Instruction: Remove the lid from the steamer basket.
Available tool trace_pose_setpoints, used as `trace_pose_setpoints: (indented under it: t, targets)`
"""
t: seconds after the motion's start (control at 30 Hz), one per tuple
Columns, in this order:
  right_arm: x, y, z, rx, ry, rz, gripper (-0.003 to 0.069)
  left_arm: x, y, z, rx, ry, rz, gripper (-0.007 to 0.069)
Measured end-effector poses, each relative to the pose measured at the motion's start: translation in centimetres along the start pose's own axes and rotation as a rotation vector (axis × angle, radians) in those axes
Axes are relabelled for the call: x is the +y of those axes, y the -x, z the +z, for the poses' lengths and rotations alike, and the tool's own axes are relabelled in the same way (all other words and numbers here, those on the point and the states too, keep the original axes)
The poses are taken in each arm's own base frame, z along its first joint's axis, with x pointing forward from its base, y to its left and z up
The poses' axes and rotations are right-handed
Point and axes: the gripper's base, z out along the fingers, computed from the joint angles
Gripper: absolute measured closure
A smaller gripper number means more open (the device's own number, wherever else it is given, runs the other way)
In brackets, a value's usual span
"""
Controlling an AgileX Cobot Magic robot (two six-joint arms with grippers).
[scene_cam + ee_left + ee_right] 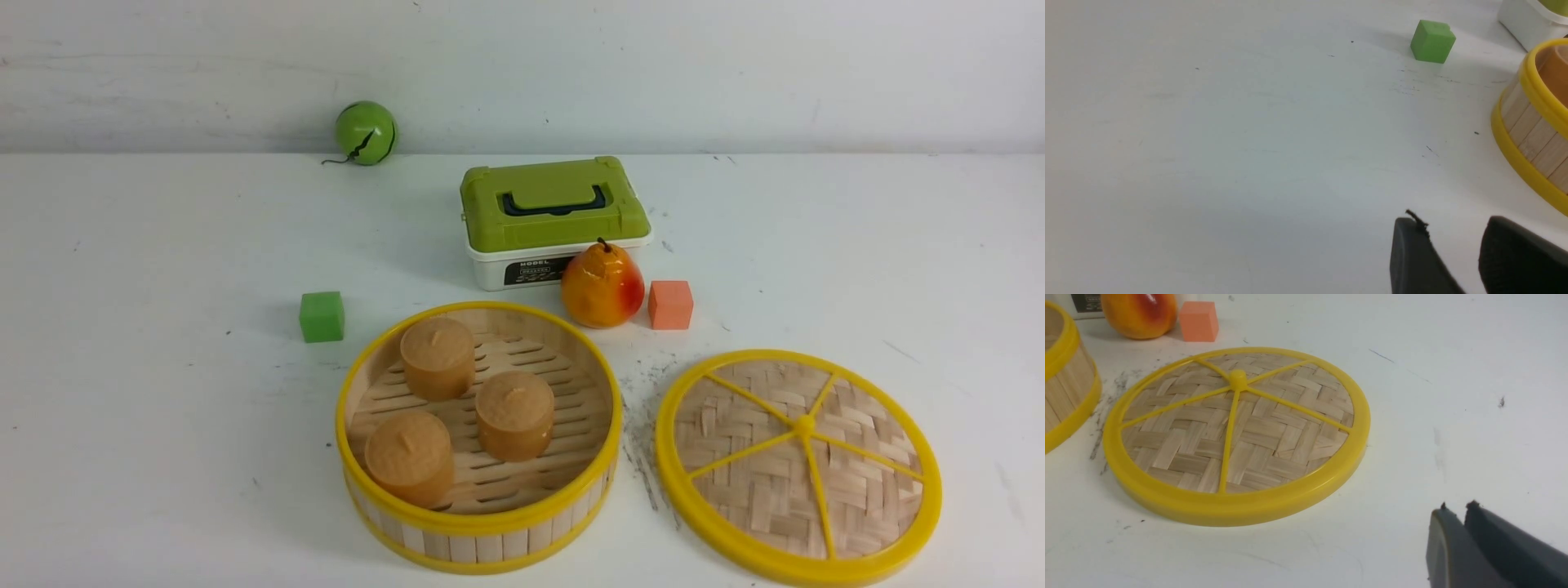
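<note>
The lid [798,467], a flat woven-bamboo disc with a thick yellow rim and thin spokes, lies flat on the table [163,408] just beside the steamer basket [479,437], apart from it. The basket stands uncovered, three brown cylindrical buns [514,414] on its slatted floor (so the removal looks done). The right tool [1455,508] hovers near the lid, jaws nearly together, holding nothing; the left tool [1449,228] stands narrowly parted and empty. Next likely calls only for drawing clear.
</note>
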Motion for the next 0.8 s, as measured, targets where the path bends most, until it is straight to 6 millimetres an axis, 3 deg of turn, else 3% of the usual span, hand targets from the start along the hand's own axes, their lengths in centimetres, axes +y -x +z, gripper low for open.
trace_pose_setpoints:
  t: [0.8]
  targets:
    - [0.00,0.00,0.00,0.000,0.000,0.000,0.0564,0.00,0.00,0.00,0.000,0.000,0.000,0.0386]
